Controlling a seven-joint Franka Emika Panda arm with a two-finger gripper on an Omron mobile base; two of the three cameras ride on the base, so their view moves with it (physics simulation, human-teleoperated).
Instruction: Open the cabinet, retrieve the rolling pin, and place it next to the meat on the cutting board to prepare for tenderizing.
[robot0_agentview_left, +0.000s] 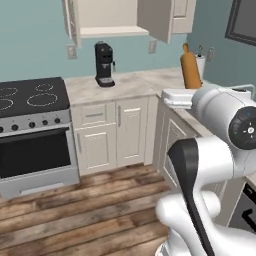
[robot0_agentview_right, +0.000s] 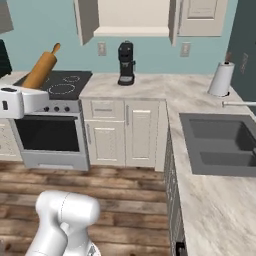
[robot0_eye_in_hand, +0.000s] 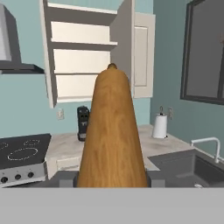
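Closest to the hand camera, the rolling pin (robot0_eye_in_hand: 113, 131) stands up between the two dark fingers (robot0_eye_in_hand: 65, 178) of the gripper (robot0_eye_in_hand: 112, 179), which pinch its thick wooden body from both sides. From the left base camera the pin (robot0_agentview_left: 190, 68) rises tilted above the white hand. Beyond the gripper and higher up is the cabinet (robot0_eye_in_hand: 83, 57), both doors swung open, with plain beige shelves. Below the cabinet, on the counter (robot0_agentview_right: 150, 90), stands a black coffee machine (robot0_agentview_right: 126, 63). Further right are a paper towel roll (robot0_agentview_right: 221, 79) and a dark sink (robot0_agentview_right: 220, 142).
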